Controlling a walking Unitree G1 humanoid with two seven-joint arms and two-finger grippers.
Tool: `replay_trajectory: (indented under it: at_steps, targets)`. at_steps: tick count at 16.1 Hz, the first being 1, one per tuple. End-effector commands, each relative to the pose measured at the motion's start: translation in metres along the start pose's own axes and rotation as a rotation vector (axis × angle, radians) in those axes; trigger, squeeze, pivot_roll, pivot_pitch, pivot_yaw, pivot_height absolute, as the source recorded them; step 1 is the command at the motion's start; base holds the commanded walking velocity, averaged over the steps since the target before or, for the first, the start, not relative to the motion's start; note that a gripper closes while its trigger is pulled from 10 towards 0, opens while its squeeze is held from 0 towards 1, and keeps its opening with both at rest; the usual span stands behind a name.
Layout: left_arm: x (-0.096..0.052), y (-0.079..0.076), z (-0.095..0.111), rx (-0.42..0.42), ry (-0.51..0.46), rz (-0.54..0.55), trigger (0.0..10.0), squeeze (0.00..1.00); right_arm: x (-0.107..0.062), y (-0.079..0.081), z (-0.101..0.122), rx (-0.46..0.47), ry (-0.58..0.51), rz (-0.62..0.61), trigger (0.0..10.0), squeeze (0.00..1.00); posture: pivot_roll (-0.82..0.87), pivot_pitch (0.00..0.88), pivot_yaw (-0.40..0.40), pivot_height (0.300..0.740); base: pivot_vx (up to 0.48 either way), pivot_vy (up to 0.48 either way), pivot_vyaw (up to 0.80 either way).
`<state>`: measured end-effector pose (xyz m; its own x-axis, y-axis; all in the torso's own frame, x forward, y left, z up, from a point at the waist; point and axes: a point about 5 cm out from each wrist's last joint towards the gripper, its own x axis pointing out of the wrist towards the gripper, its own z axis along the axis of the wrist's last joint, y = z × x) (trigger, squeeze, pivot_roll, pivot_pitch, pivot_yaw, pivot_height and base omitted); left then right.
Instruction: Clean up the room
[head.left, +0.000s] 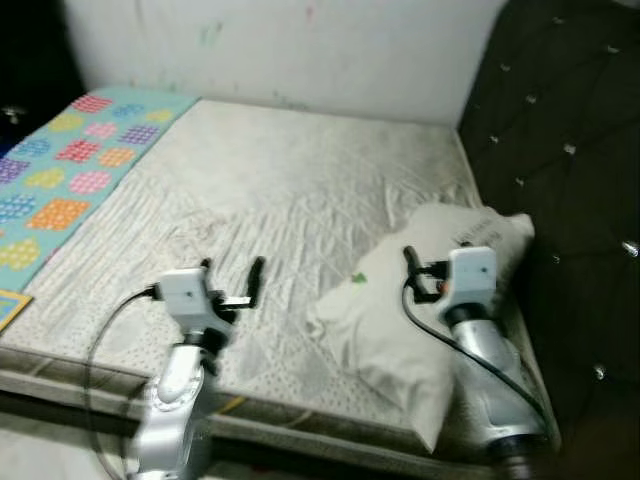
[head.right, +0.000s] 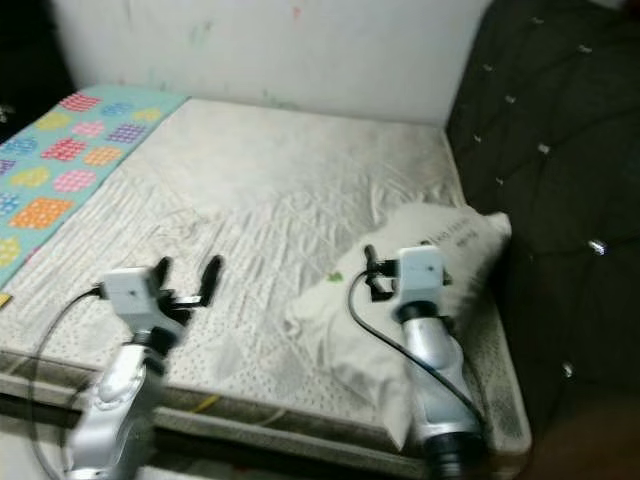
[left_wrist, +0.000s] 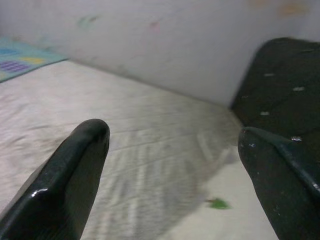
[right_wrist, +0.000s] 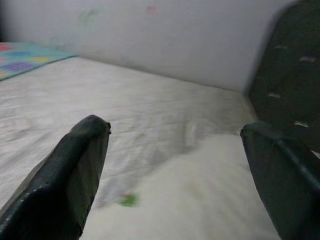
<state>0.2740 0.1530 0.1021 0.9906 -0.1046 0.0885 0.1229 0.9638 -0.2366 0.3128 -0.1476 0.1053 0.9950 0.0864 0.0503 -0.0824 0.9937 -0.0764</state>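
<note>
A white pillow (head.left: 392, 325) with a small green mark lies crumpled on the right side of the bare white mattress (head.left: 280, 190), close to the headboard. My right gripper (head.left: 432, 268) hovers high above the pillow (right_wrist: 200, 200); in the right wrist view its fingers stand wide apart with nothing between them. My left gripper (head.left: 232, 275) is open too, held above the mattress near its front edge, to the left of the pillow. The left wrist view looks across the sheet, with the pillow's corner (left_wrist: 235, 220) showing between its fingers.
A dark tufted headboard (head.left: 570, 150) rises along the right. A colourful patchwork blanket (head.left: 60, 170) covers the mattress's left side. A white wall (head.left: 300, 50) stands behind the bed. The mattress's front edge (head.left: 300, 415) runs below my arms.
</note>
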Motion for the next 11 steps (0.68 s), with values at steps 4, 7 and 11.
replay_trajectory:
  at_steps: [4,7,11]
  targets:
    - [0.0016,-0.0043,0.0019,-0.003,-0.007,-0.022,10.0,0.0,0.0006,-0.0036,0.0021,-0.006,-0.005,-0.006,10.0,0.0,-0.04,0.026,-0.036,0.74,0.301,0.0,-0.2]
    - [0.002,-0.0031,0.0005,0.003,0.005,-0.01,10.0,0.0,0.0008,-0.0032,0.002,-0.006,-0.006,-0.005,10.0,0.0,-0.04,0.026,-0.036,0.74,0.188,0.0,-0.43]
    - [0.0019,-0.002,-0.0004,0.003,0.008,0.007,10.0,0.0,0.001,-0.0018,0.0002,-0.007,0.007,0.011,10.0,0.0,-0.04,0.022,-0.038,0.74,0.0,0.0,0.0]
